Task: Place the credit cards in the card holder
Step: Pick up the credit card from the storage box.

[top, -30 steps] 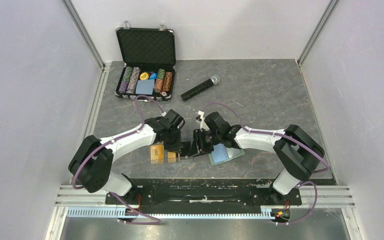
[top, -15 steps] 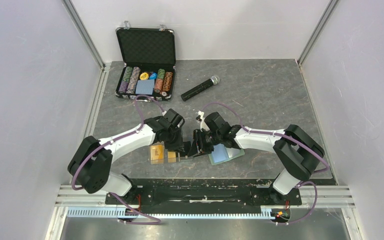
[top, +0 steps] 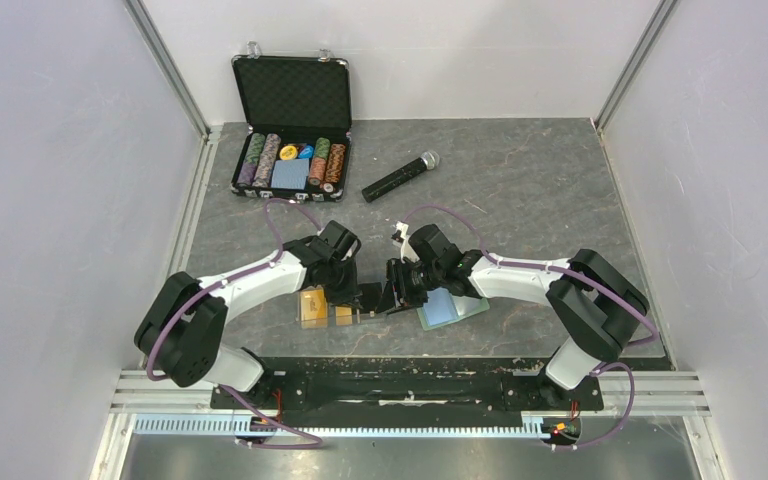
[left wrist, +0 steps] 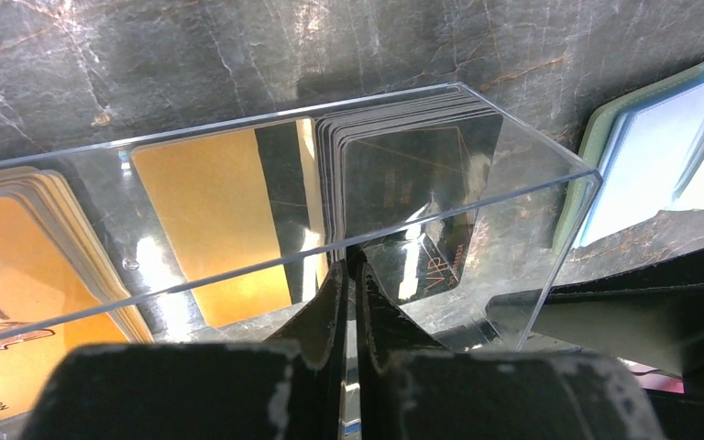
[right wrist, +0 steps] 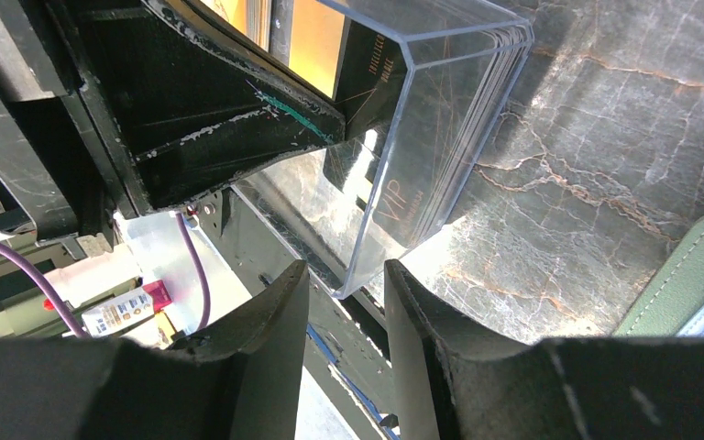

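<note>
Left fingers (left wrist: 328, 316) clenched on clear tray (left wrist: 513, 240) wall, credit cards (left wrist: 412, 170) just beyond, right fingers (right wrist: 261, 357) partly closed astride tray corner.

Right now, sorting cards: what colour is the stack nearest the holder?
Black cards, best in left wrist.

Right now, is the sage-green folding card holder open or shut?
Open: the sage-green folding card holder lies spread flat, its light blue inside facing up.

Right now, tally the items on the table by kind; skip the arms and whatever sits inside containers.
Poker chip case: 1
Microphone: 1
Clear tray: 1
Card holder: 1
Total: 4
</note>
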Tool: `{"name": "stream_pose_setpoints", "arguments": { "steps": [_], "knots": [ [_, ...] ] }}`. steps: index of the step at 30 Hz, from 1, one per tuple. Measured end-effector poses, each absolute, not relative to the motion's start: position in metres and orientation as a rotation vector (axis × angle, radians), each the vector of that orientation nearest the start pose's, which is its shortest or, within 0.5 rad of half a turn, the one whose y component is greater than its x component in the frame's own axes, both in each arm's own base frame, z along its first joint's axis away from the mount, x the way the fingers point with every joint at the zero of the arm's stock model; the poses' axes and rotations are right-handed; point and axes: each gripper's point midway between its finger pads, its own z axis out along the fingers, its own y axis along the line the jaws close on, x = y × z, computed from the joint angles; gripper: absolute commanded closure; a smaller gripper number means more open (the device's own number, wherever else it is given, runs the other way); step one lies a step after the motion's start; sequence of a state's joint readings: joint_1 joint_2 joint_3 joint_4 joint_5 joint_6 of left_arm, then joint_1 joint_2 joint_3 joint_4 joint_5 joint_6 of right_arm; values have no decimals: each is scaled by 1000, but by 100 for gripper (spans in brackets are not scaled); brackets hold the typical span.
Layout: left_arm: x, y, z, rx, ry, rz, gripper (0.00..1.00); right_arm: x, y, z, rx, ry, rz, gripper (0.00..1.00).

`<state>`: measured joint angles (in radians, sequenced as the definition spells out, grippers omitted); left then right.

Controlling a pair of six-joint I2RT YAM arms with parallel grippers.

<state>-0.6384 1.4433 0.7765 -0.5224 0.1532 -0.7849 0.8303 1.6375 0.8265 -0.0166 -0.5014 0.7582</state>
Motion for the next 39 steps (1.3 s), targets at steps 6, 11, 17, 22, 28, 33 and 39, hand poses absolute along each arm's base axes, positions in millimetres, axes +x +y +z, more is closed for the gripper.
{"name": "stream_pose_setpoints", "arguments": {
  "steps": [6,11,17,22,28,33,39],
  "knots": [
    [191,-211,35,-173,2903,-538,98,171,349,63,-366,2685,1234,62],
    [190,-210,37,-173,2906,-532,98,170,349,63,-366,2686,1235,62],
    [191,-211,41,-171,2908,-531,98,170,349,62,-366,2687,1235,62],
    [190,-211,42,-170,2909,-533,93,170,349,62,-366,2687,1236,62],
    [191,-215,44,-152,2907,-541,79,170,348,62,-366,2687,1235,62],
    [190,-216,41,-102,2929,-505,78,170,348,62,-365,2690,1235,62],
    [190,-217,36,-43,2951,-431,85,170,348,62,-365,2690,1235,62]
  ]
}}
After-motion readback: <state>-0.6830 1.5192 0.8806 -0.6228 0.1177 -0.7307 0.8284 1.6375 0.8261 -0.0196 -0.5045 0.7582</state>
